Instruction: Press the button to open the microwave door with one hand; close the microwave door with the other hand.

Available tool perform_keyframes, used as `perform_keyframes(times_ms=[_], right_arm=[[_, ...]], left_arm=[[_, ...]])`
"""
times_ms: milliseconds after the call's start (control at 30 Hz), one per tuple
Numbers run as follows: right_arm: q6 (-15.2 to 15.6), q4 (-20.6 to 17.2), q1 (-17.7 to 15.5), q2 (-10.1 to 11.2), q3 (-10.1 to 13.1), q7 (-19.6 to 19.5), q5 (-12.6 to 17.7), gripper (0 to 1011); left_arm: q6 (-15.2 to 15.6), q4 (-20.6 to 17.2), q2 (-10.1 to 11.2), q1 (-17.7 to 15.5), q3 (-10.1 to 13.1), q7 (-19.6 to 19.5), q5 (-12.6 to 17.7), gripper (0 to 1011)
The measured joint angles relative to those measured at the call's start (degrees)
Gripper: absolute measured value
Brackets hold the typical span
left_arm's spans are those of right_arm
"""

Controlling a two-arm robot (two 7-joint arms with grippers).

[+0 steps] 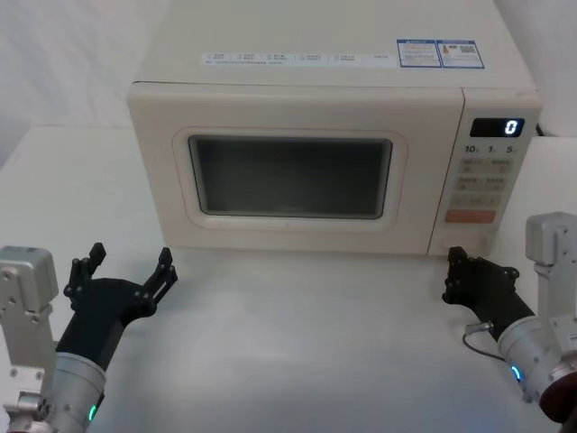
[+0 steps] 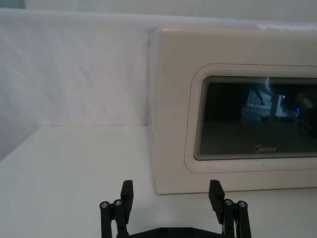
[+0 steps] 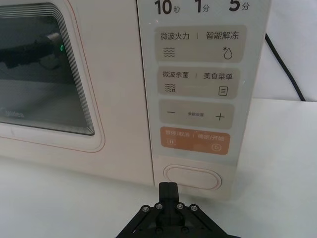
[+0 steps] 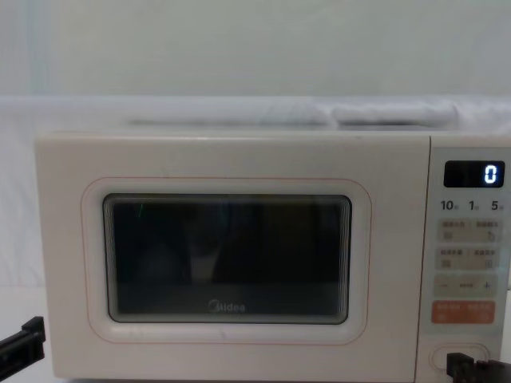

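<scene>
White tabletop [image 1: 297, 334] carries the microwave [image 1: 325, 135], its microwave door [image 1: 288, 176] closed; right gripper [image 3: 168, 190], fingers together, points at the button [image 3: 193, 178]; left gripper [image 1: 126, 271] spread wide at 8 o'clock.

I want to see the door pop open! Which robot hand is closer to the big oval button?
The right. Its black right gripper, fingers shut, sits just in front of the cream oval push button under the orange key. The black left gripper is open, down by the cream microwave door's far corner.
</scene>
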Motion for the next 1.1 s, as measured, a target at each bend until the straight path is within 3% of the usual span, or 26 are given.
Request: perform_keyframes(times_ms=[1100], right_arm=[[-1.4,5.0,3.0,-1.9,2.1,-0.9,-0.8,0]], left_arm=[[0.0,0.0,0.0,0.0,0.0,0.0,0.0,1001]])
